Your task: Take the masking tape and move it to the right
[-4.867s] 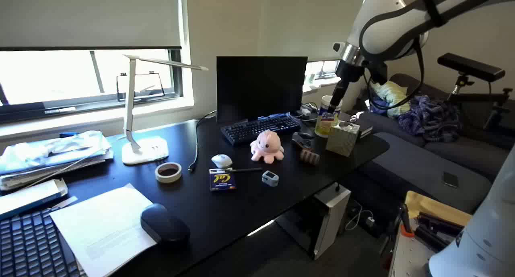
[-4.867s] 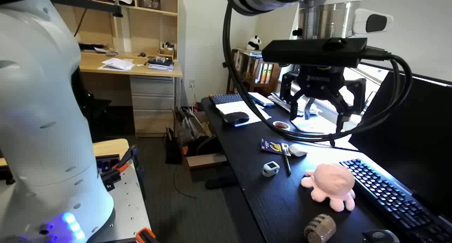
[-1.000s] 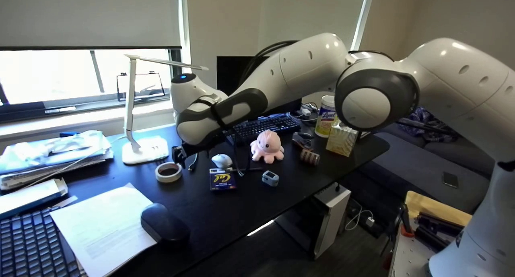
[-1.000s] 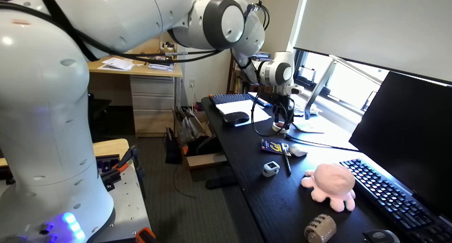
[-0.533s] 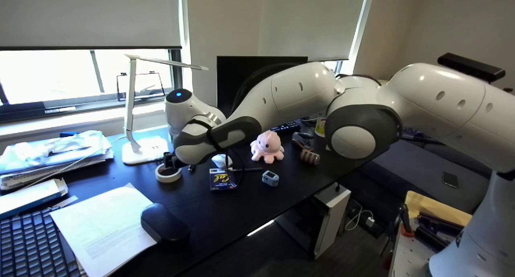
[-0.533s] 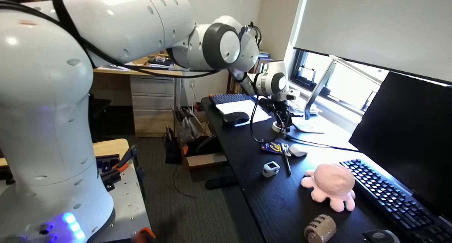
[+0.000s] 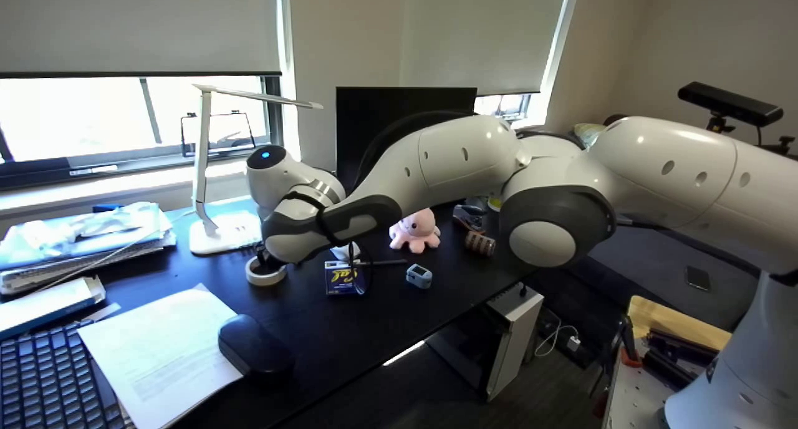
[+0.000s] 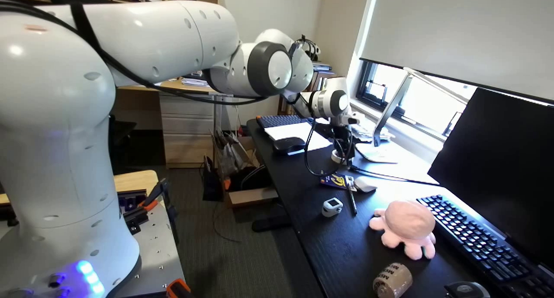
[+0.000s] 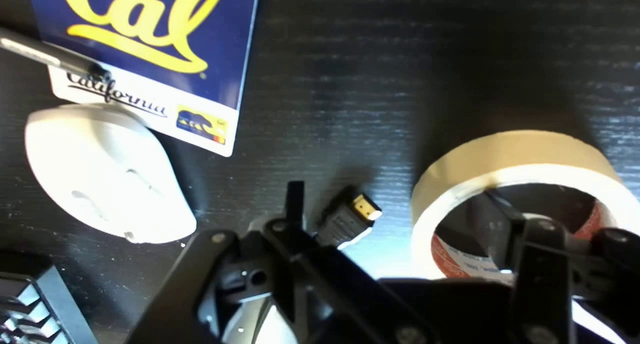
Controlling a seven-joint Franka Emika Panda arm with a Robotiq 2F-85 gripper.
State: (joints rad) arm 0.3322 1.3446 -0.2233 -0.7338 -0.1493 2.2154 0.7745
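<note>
The masking tape [image 7: 265, 280] is a tan flat ring lying on the black desk near the lamp base. It also shows in an exterior view [image 8: 335, 157], partly hidden by the gripper. In the wrist view the tape [image 9: 525, 151] is at the right, its lower part hidden by the gripper. My gripper [image 9: 395, 191] is open, its fingers wide apart. One finger reaches into the hollow of the tape. The other finger is outside the ring, over the desk beside a cable plug. The tape's near wall lies between the two fingers. In one exterior view the fingers are mostly hidden.
A black cable plug [image 9: 347, 221] lies between the fingers. A white mouse [image 9: 100, 169] and a blue Cal card [image 9: 150, 54] with a pen are nearby. A desk lamp [image 7: 202, 154] stands behind. A pink octopus toy [image 8: 407, 222] and an oximeter [image 8: 332, 207] lie farther along the desk.
The arm has swung over from the other end of the desk and lowered the gripper to the tape. In the last half second the tape has shifted slightly, with a finger now inside it.
</note>
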